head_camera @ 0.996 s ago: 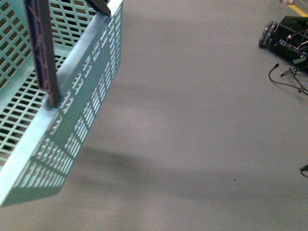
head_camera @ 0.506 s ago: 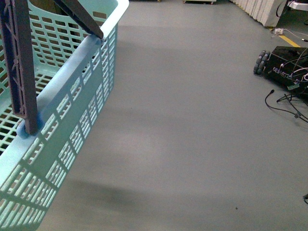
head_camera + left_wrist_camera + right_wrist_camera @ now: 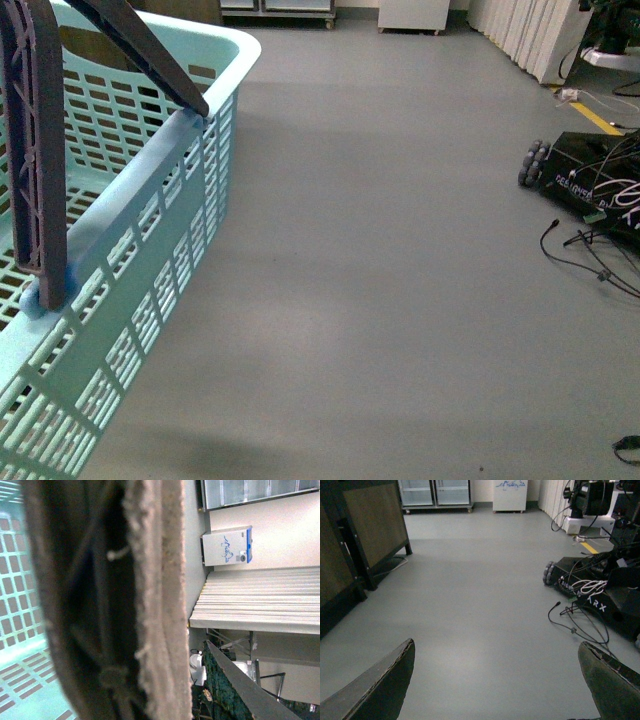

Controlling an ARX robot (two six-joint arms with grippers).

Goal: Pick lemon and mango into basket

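Front view: basket (image 3: 130, 195) at left, no fruit in sight.
Right jaws gape wide, empty; left jaws' state I cannot tell. Locate the fruit before reaching.

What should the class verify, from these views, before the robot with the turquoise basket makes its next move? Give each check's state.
1. Mango in view: not ok, none shows.
2. Lemon in view: not ok, none shows.
3. Basket top open, handles raised: ok.
4. Right gripper jaws apart, empty: ok.
5. Left wrist view usable: not ok, a blurred brown surface blocks it.
6. Basket contents: cannot tell, partly hidden.
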